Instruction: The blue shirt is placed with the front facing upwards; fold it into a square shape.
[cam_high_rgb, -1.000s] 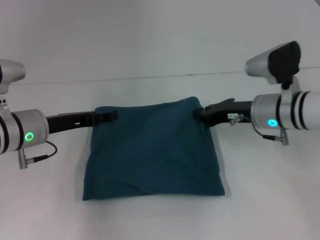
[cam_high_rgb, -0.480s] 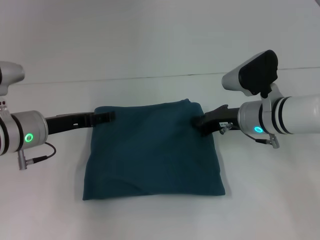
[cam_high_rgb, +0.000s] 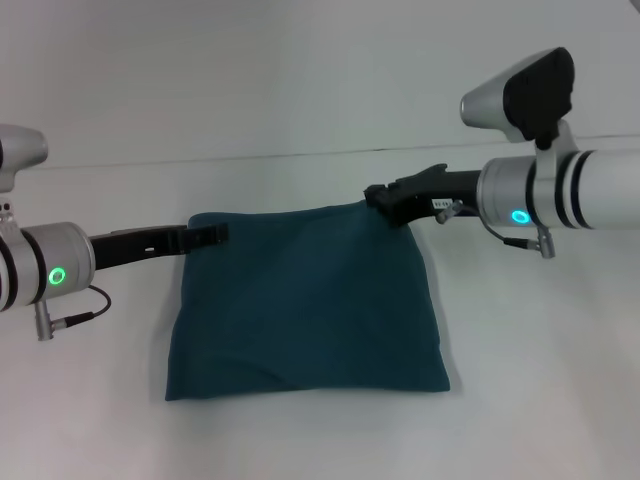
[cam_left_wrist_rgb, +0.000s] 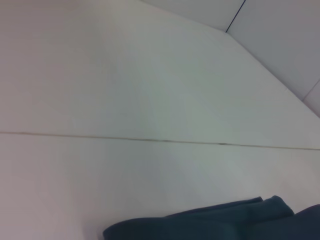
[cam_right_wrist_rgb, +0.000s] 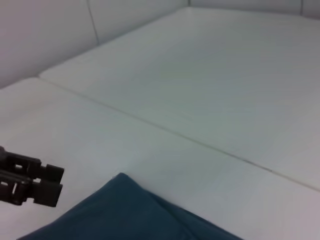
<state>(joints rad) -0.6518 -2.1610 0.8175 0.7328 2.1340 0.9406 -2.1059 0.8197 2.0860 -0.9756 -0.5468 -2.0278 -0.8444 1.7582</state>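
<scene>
The blue shirt (cam_high_rgb: 305, 300) lies folded into a rough square on the white table, plain teal side up, with no lettering showing. My left gripper (cam_high_rgb: 222, 233) rests at its far left corner. In the right wrist view the left gripper (cam_right_wrist_rgb: 59, 181) is open with no cloth in it. My right gripper (cam_high_rgb: 372, 193) holds the far right corner. That corner (cam_right_wrist_rgb: 122, 180) is lifted off the table. The left wrist view shows only a folded edge of the shirt (cam_left_wrist_rgb: 225, 222).
A white table (cam_high_rgb: 320, 90) stretches all round the shirt, with a thin seam (cam_high_rgb: 300, 155) running across it behind the shirt. The right arm's wrist camera housing (cam_high_rgb: 520, 95) sticks up above that arm.
The right gripper dipped onto the shirt's far right corner, then rose and shifted toward the far edge. The left arm and the shirt's outline stayed almost as they were.
</scene>
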